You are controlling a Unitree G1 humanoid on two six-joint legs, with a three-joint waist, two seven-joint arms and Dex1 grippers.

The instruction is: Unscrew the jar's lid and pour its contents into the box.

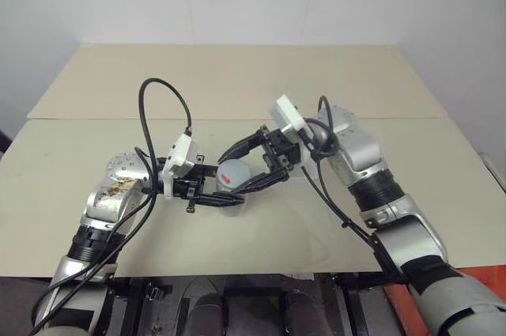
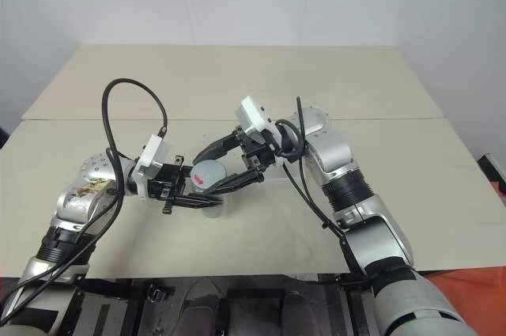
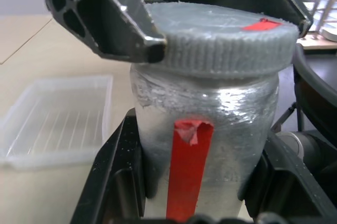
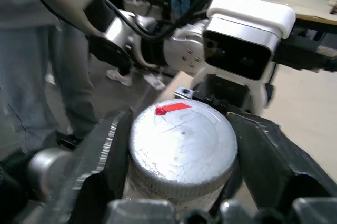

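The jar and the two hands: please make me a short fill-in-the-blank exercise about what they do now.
1. The left hand holds the jar by its ____.
2. The right hand has one finger on each side of the ____.
3. A strip of ____ tape runs down the jar's side.
4. The lid is still ____ the jar.

Missing words: body; lid; red; on

pale beige table (image 1: 237, 83) w/ seam across, clear plastic box (image 3: 55, 113) lying on it
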